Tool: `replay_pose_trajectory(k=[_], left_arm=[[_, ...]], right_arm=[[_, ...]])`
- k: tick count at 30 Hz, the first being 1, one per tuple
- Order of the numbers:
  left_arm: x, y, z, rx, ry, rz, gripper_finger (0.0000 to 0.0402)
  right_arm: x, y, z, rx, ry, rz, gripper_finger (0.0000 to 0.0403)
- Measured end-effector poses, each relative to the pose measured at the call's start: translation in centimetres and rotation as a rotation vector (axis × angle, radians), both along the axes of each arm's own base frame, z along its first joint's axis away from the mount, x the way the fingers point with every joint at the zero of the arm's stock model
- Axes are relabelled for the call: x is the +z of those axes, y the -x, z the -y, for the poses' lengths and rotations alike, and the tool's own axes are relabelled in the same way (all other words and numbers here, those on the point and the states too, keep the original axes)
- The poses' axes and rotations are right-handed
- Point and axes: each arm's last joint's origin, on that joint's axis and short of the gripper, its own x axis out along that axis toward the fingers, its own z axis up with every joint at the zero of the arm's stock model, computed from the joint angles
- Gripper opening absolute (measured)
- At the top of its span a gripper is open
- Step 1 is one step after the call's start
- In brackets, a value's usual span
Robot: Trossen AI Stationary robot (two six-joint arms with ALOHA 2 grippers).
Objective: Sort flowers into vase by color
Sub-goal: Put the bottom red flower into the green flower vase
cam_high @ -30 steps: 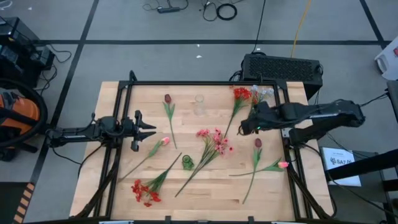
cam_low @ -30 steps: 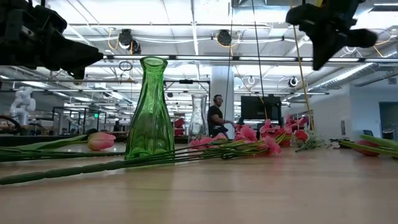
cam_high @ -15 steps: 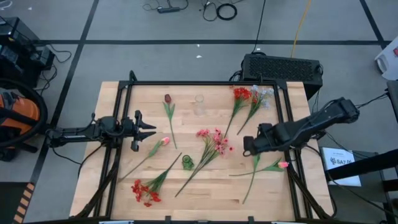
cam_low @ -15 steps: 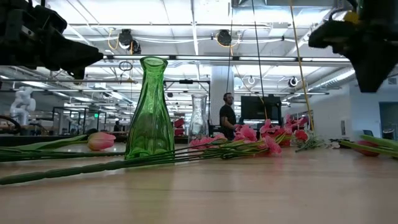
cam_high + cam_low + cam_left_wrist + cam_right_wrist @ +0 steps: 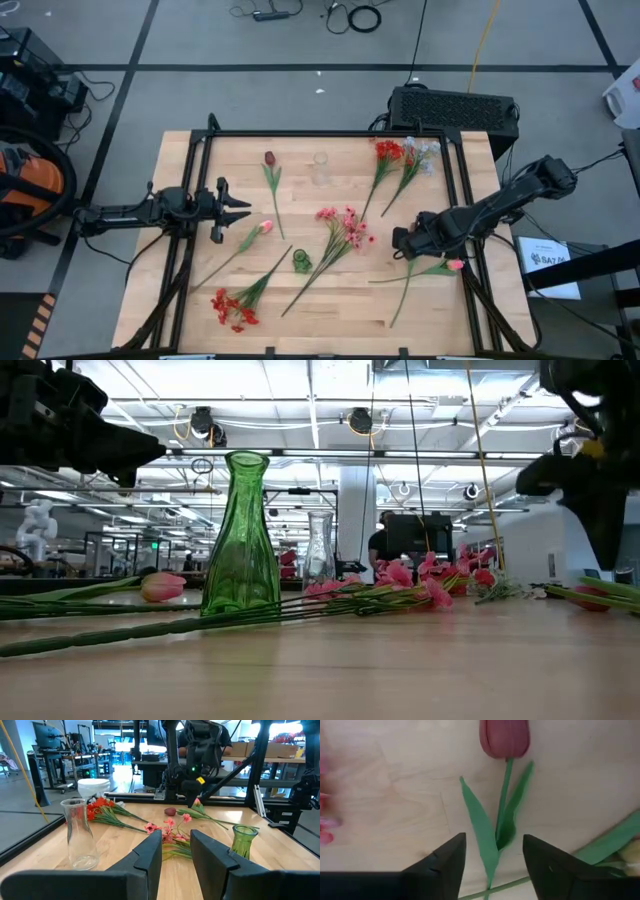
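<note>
The flowers lie flat on the wooden table. My right gripper hangs open over a dark maroon tulip, its fingers on either side of the stem and leaves without touching them. In the high view the right gripper hides that tulip's head and only its stem shows. A green vase and a clear vase stand upright. My left gripper waits open above the table's left side.
Around them lie a pink spray, red clusters, a whitish-lavender spray, pink tulips and a second maroon tulip. A black frame borders the table. A person stands far behind it.
My right gripper has moved from the table's far right toward the near edge and come down over the maroon tulip. The flowers and vases have stayed where they were.
</note>
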Motion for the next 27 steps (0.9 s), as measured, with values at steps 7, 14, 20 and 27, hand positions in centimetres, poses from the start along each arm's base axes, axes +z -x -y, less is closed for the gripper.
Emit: replay_pose_trajectory(k=[7,14,20,27], left_arm=[[0.0,0.0,0.0,0.0,0.0,0.0,0.0109],[0.0,0.0,0.0,0.0,0.0,0.0,0.0109],[0.0,0.0,0.0,0.002,0.0,0.0,0.0109],[0.0,0.0,0.0,0.005,0.0,0.0,0.0109]], right_arm=[[-2.7,0.7,0.3,-0.055,-0.03,0.035,0.0205],[-4.3,0.8,0.2,-0.033,-0.025,-0.043,0.0136],[-4.8,0.4,0.2,0.013,0.026,-0.023,0.0014],[-1.3,-0.3,0.9,0.04,0.246,0.264,0.0004]])
